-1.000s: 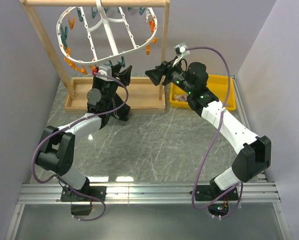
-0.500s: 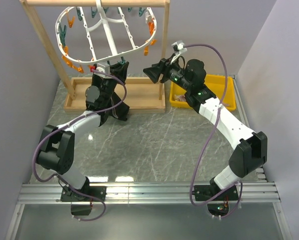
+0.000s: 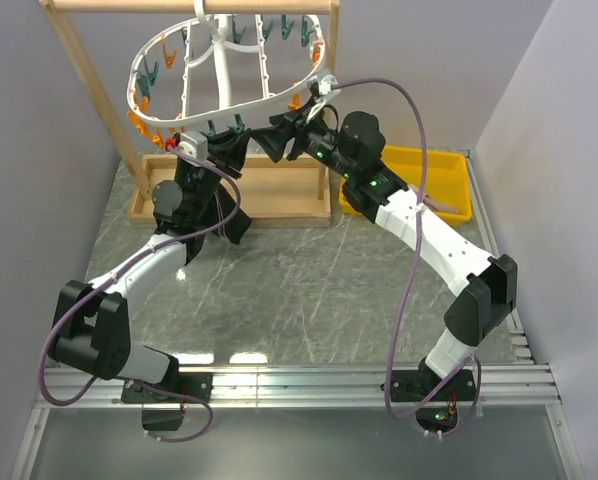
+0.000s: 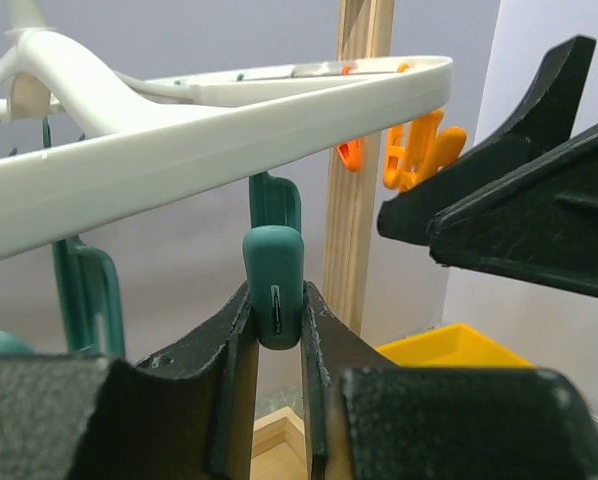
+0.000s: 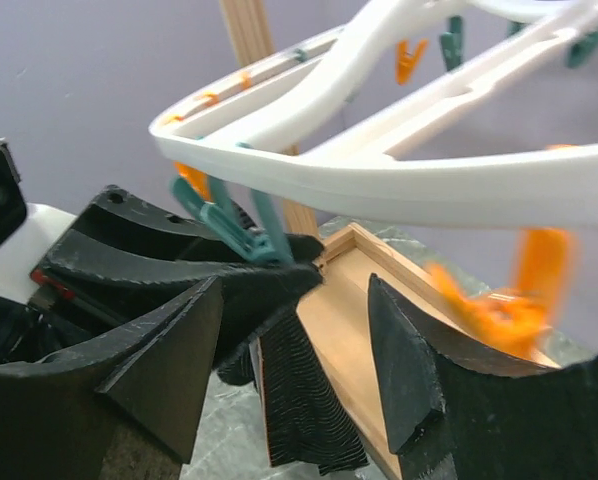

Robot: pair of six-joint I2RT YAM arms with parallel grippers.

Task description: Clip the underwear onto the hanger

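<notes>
The white hanger (image 3: 241,103) hangs tilted from the wooden frame, with orange and teal pegs along its rim; it also shows in the left wrist view (image 4: 229,130) and the right wrist view (image 5: 399,180). My left gripper (image 3: 222,150) (image 4: 276,300) is shut on a teal peg (image 4: 274,275) under the near rim. The black underwear (image 5: 304,400) hangs down right by that peg (image 5: 229,222) and the left gripper (image 5: 129,260); I cannot tell what holds it. It also shows in the top view (image 3: 235,228). My right gripper (image 3: 279,140) (image 5: 294,285) is open and empty, close beside the cloth's top.
The wooden frame (image 3: 79,60) has a post (image 4: 359,150) just behind the peg and a base board (image 3: 279,190) below. A yellow tray (image 3: 449,180) stands at the right. The right gripper's fingers (image 4: 519,200) are close to the left gripper. Grey walls enclose the table.
Both grippers have risen to the hanger's near rim. The right gripper moved left toward the left one. The hanger has swung and tilted to the right. The left gripper now pinches a teal peg.
</notes>
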